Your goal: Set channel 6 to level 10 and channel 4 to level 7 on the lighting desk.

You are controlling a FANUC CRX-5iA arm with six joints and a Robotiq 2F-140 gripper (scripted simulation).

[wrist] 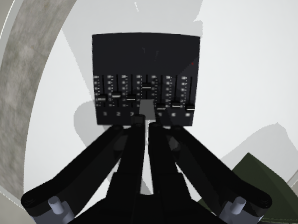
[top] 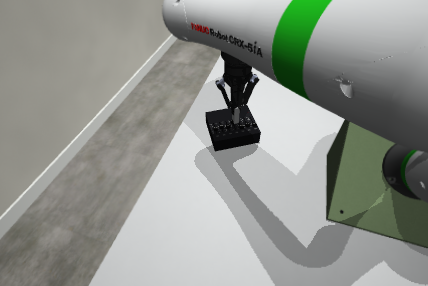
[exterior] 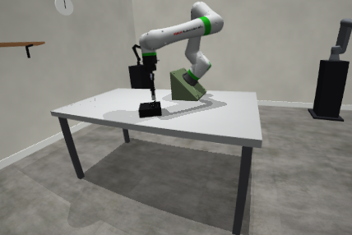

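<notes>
Because the jaws are pressed fully together, empty, just above crowded faders on the lighting desk [wrist: 145, 80], a slight sideways drift on the way down could nudge a neighbouring cap.

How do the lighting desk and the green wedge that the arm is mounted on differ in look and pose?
The lighting desk is a small black box, low and flat-topped; the green wedge is much bigger, olive green, with a sloped face. The closed gripper has its fingertips just above the desk's faders, while the wedge carries the arm's base. Both stand on the white table.
</notes>
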